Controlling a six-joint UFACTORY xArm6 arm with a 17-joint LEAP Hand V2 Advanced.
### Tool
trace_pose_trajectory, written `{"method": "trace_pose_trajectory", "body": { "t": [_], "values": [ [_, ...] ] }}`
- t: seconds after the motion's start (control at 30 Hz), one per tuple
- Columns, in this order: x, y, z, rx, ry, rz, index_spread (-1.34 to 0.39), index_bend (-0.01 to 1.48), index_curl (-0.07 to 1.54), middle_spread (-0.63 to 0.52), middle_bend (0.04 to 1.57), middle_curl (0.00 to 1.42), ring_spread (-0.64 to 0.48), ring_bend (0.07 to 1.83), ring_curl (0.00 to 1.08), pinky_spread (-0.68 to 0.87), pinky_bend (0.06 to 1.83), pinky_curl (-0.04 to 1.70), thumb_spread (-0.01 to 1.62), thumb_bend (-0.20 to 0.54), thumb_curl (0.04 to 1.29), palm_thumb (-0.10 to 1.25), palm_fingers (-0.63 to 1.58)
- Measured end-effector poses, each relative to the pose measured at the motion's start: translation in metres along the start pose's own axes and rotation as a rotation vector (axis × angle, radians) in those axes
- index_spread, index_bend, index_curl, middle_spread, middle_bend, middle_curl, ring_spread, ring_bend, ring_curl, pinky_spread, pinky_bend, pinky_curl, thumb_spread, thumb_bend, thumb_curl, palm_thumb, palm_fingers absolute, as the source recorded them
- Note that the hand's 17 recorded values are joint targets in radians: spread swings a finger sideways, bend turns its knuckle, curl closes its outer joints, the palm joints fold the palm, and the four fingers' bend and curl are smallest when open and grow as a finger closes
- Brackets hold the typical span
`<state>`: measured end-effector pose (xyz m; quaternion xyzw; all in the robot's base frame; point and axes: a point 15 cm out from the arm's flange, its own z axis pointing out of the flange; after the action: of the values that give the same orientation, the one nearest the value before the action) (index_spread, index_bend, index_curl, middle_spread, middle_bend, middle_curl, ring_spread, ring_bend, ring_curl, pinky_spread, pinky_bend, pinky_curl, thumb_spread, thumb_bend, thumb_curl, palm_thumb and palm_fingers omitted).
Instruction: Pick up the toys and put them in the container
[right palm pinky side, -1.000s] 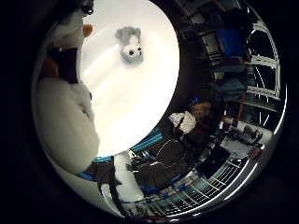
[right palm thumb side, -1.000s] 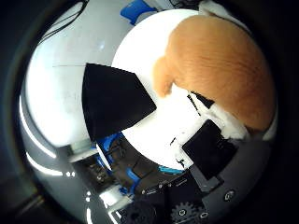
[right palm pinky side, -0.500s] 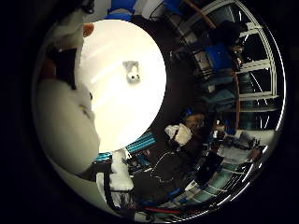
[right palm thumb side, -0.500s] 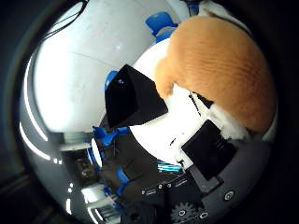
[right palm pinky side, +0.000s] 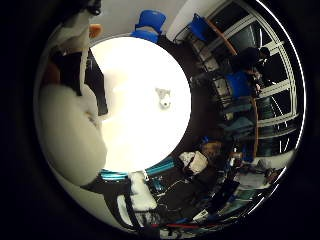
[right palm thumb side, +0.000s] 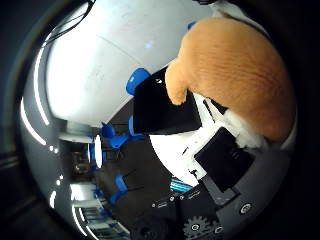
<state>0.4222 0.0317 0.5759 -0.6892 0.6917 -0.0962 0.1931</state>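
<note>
The orange-and-white plush toy (right palm thumb side: 235, 80) sits tight against the palm, filling much of the thumb-side view, with the hand (right palm thumb side: 220, 160) curled round it, one black-and-white finger crossing its white underside. It is carried well above the round white counter (right palm pinky side: 145, 135).

The main risk, as I judge it, is the soft plush slipping out during the carry: the fur gives little purchase, and much of its body bulges beyond the fingers.

The black container (right palm thumb side: 162, 107) stands on the counter just past the toy. A release made too early, or off to one side, could catch its rim and drop the toy outside.

A second small grey-and-white toy (right palm pinky side: 163, 97) lies alone near the counter's edge, well apart from the container. Blue chairs (right palm pinky side: 148, 24) stand beyond the far edge, and nothing blocks the way.
</note>
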Motion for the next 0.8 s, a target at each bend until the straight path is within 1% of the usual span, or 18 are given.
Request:
{"method": "trace_pose_trajectory", "body": {
  "t": [0.17, 0.3, 0.57, 0.8],
  "values": [
    [-0.038, -0.021, -0.001, 0.081, -0.043, -0.042, -0.33, 1.13, 1.02, -0.29, 1.30, 1.14, -0.35, 1.40, 1.02, -0.25, 1.38, 1.14, 1.00, -0.014, 0.69, 1.05, 0.68],
    [-0.061, -0.030, 0.010, 0.094, -0.068, -0.071, -0.34, 1.11, 1.03, -0.29, 1.29, 1.14, -0.34, 1.40, 1.01, -0.25, 1.38, 1.13, 0.99, -0.016, 0.69, 1.04, 0.69],
    [-0.100, -0.043, 0.056, 0.054, -0.099, -0.116, -0.34, 1.09, 1.03, -0.29, 1.28, 1.14, -0.35, 1.39, 1.01, -0.25, 1.38, 1.11, 0.99, -0.016, 0.69, 1.04, 0.70],
    [-0.117, -0.052, 0.106, 0.005, -0.103, -0.131, -0.34, 1.08, 1.04, -0.29, 1.27, 1.14, -0.36, 1.38, 1.01, -0.25, 1.38, 1.10, 1.01, -0.016, 0.68, 1.02, 0.71]
  ]
}}
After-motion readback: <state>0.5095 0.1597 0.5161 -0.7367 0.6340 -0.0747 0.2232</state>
